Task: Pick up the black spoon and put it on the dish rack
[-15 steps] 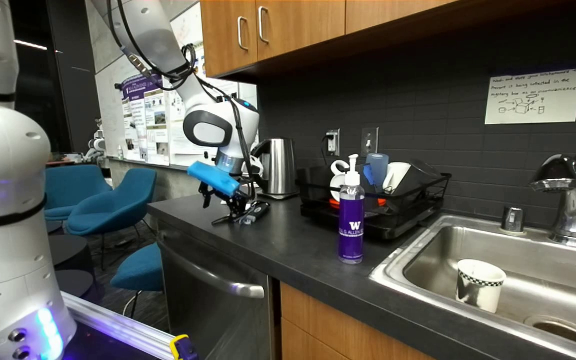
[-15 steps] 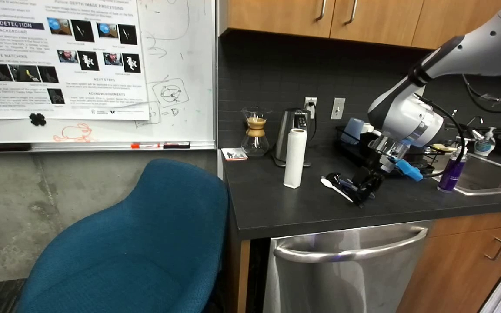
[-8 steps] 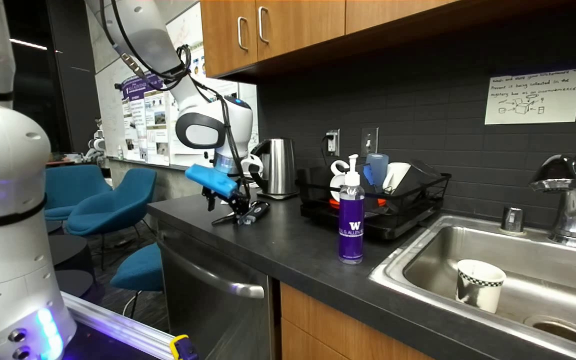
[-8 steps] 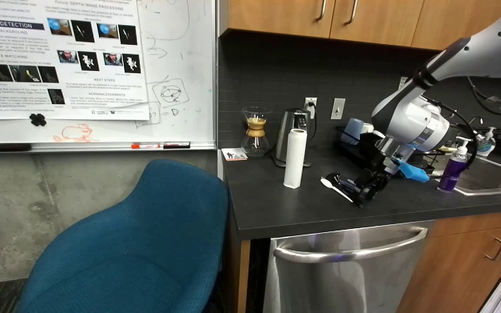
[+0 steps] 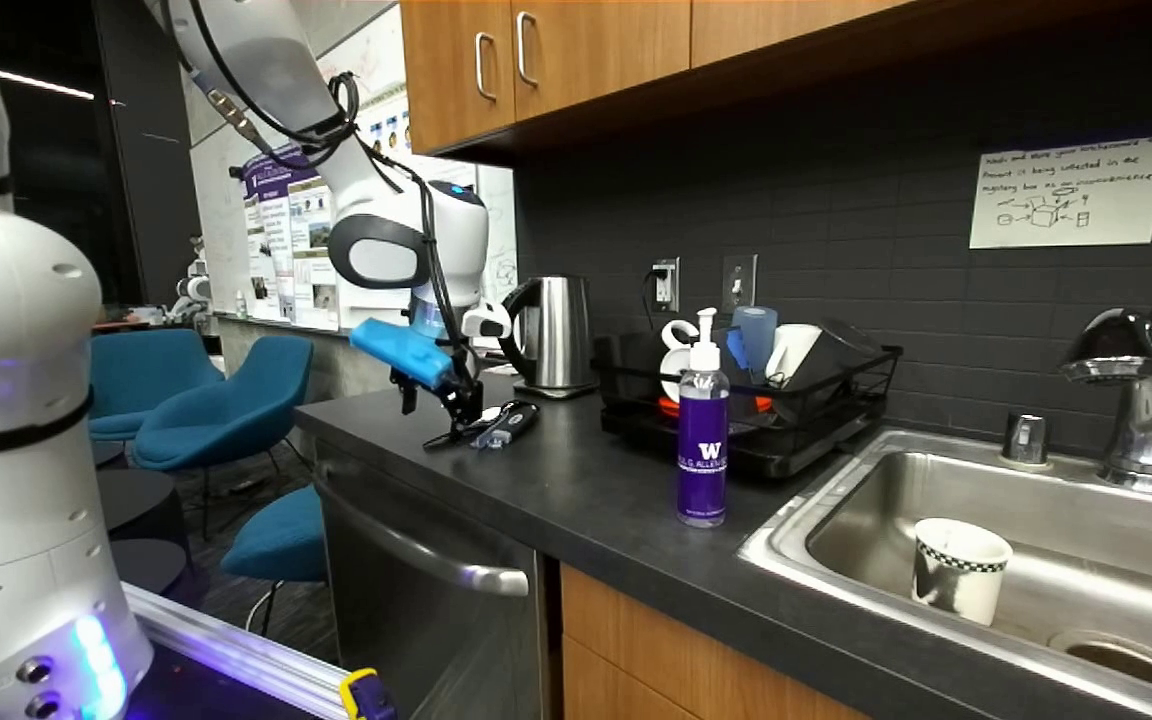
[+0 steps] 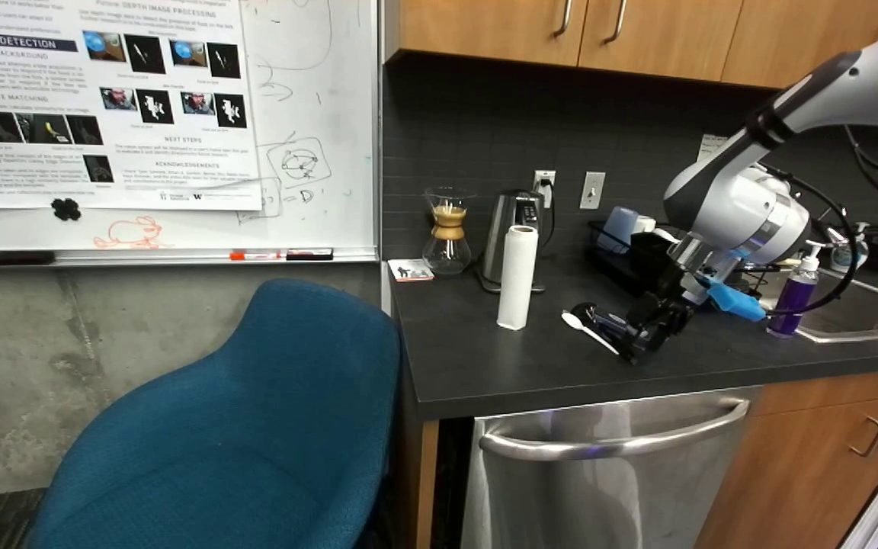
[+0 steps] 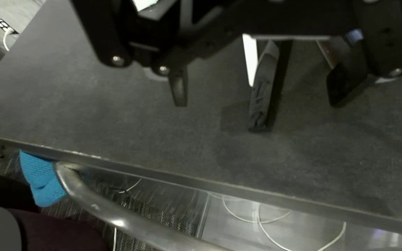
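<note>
On the counter lies the black spoon (image 6: 588,311), its handle (image 7: 261,101) stretching toward the front edge and looking greyish in the wrist view. My gripper (image 7: 257,104) stands open, with one of its fingers (image 7: 178,89) on each side of that handle, apart from it. The fingertips are low over the counter. In an exterior view the gripper (image 5: 434,415) covers part of the spoon handle. The black wire dish rack (image 5: 786,455), loaded with cups and dishes, stands farther along the counter toward the sink.
A white spoon (image 6: 590,332) lies right beside the black one. A dark item with a clear end (image 5: 508,424) is close by. Around stand a white roll (image 6: 517,280), the steel kettle (image 5: 562,335) and a purple soap bottle (image 5: 703,450). The sink (image 5: 861,462) adjoins the rack.
The arm and gripper have shifted a little toward the robot's base and slightly up. The jaws have stayed open, and the spoons lie where they were.
</note>
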Robot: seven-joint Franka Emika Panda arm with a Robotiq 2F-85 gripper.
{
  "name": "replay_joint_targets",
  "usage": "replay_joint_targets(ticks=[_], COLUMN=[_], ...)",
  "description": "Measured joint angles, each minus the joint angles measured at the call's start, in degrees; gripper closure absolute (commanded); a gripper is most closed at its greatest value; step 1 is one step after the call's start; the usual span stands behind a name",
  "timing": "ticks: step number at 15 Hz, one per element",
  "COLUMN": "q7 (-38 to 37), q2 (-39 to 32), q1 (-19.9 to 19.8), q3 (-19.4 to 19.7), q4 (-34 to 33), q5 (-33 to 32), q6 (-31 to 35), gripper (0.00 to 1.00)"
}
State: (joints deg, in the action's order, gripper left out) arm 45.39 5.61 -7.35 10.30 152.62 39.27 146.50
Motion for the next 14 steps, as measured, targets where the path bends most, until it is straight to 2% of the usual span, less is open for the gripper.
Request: replay_joint_targets(ticks=[5, 14], q7=[-1.5, -2.2], q2=[2.7, 2.7], q1=[0.8, 1.1], q3=[0.0, 0.1], q4=[0.8, 0.7], q5=[0.2, 2.6], q6=[-0.4, -0.7], gripper=[0.0, 0.0])
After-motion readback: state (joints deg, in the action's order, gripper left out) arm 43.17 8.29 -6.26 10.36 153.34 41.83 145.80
